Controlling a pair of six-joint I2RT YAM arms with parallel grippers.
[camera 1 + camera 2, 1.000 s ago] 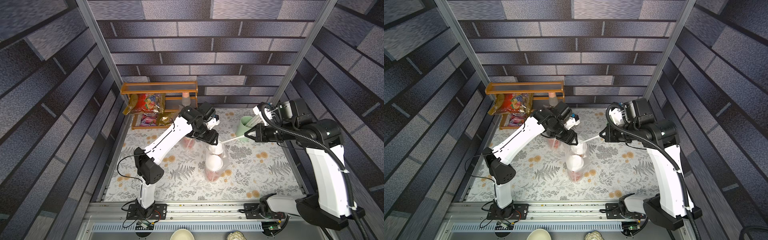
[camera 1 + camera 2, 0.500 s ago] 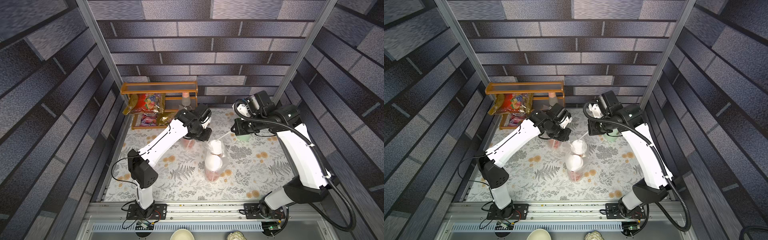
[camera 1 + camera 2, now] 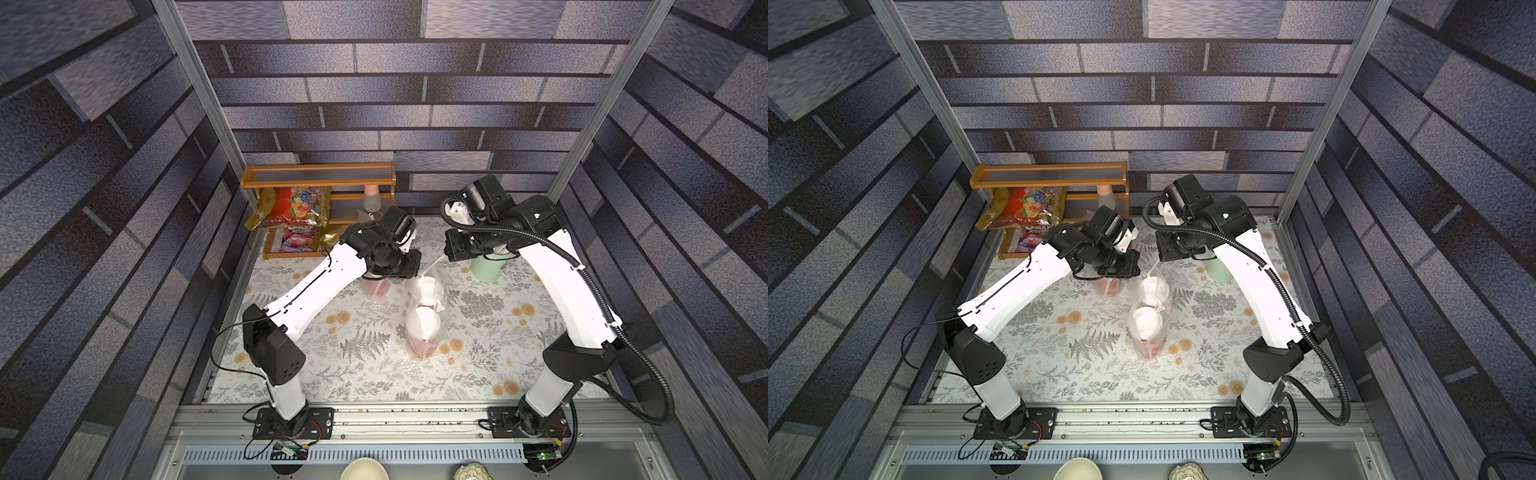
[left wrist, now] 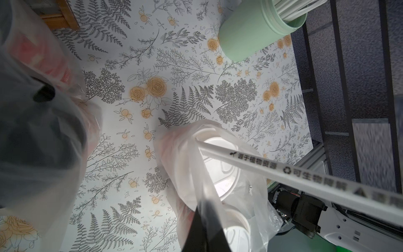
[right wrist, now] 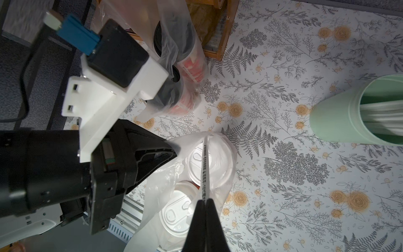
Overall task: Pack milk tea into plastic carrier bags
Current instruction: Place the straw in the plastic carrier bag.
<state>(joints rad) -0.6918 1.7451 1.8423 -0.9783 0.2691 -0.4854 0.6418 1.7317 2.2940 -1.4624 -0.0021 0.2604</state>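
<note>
Evidently, the right gripper (image 5: 204, 203) is closed on a wrapped straw (image 5: 204, 170), whose free end is aimed into the carrier bag (image 4: 178, 152) standing at the middle of the table (image 3: 374, 345). Two white-lidded milk tea cups (image 5: 176, 218) are already seated upright in it. The left gripper (image 4: 205, 209) is clamped on that bag's rim film, judged to be holding the mouth open for the straw. A second bag (image 5: 194, 72) (black-lidded cups inside) is set beside the shelf (image 3: 318, 178), apart from the work.

left arm (image 3: 316, 286): white links, black joints | right arm (image 3: 561, 282): same, black corrugated hose (image 3: 498, 230)
</note>
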